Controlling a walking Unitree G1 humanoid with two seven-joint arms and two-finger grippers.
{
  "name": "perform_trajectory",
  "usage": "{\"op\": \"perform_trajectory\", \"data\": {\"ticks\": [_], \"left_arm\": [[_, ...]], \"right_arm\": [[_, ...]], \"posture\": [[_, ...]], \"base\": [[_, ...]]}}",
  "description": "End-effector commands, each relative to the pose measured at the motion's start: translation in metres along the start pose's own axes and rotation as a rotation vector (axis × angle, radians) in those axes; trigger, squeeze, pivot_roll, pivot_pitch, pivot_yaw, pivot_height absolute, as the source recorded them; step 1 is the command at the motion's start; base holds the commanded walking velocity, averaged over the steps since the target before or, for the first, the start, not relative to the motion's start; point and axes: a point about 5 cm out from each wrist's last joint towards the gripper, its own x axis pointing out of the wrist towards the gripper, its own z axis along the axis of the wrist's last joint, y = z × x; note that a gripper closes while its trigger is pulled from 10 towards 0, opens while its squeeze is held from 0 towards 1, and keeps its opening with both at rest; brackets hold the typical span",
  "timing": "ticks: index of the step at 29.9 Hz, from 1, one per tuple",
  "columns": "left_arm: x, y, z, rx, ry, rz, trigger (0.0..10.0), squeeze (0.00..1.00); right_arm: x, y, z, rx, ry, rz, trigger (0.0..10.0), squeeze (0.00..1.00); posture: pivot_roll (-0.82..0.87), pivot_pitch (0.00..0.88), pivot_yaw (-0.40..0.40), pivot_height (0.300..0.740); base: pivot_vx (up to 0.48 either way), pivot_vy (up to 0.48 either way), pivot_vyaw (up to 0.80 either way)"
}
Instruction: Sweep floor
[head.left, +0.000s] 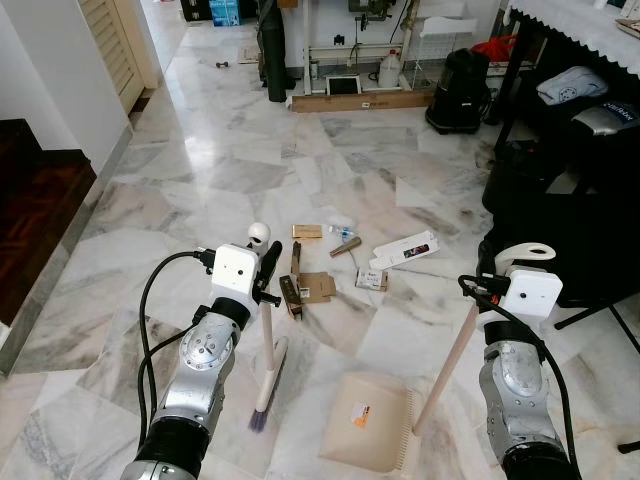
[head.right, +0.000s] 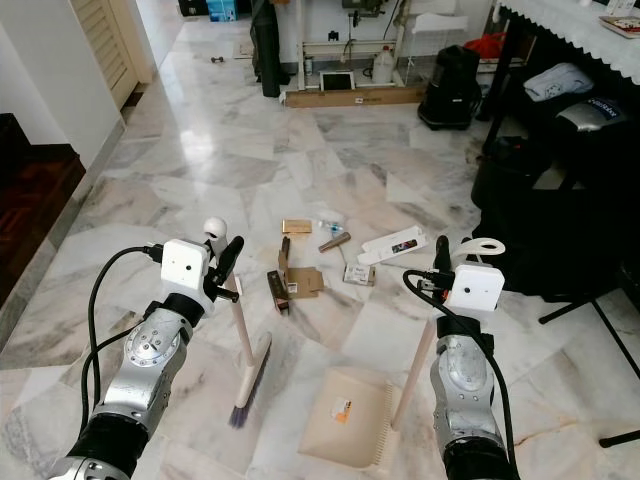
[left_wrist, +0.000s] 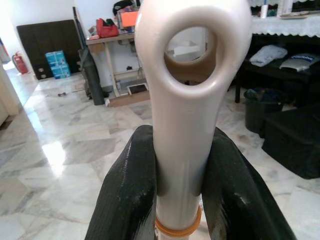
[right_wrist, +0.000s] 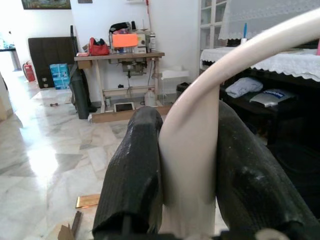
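White-and-grey marble floor (head.left: 200, 150) stretches before me. On it lie scattered scraps: flattened brown cardboard (head.left: 310, 288), a small gold box (head.left: 307, 231), a white carton (head.left: 404, 250) and a small card (head.left: 371, 279). Nearer me, the broom head (head.left: 268, 390) and the beige dustpan (head.left: 372, 422) rest on the tiles.

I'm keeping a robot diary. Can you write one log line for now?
left gripper: holds broom | right gripper: holds dustpan | litter: unswept
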Motion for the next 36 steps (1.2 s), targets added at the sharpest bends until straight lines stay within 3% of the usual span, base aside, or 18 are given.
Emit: {"op": "perform_trajectory", "data": {"ticks": [1, 36], "left_arm": [[0.0021, 0.0053, 0.0109, 0.009, -0.044, 0.020, 10.0, 0.00], [0.0051, 0.0098, 0.0129, 0.013, -0.044, 0.036, 10.0, 0.00]], "right_arm": [[0.0067, 0.0015, 0.0113, 0.007, -0.046, 0.001, 10.0, 0.00], [0.0102, 0.0066, 0.0134, 0.008, -0.045, 0.024, 10.0, 0.00]], "posture": [[0.05, 0.041, 0.011, 0.740], [0.05, 0.039, 0.015, 0.740]], "base": [[0.304, 0.000, 0.00], [0.381, 0.000, -0.05]]}}
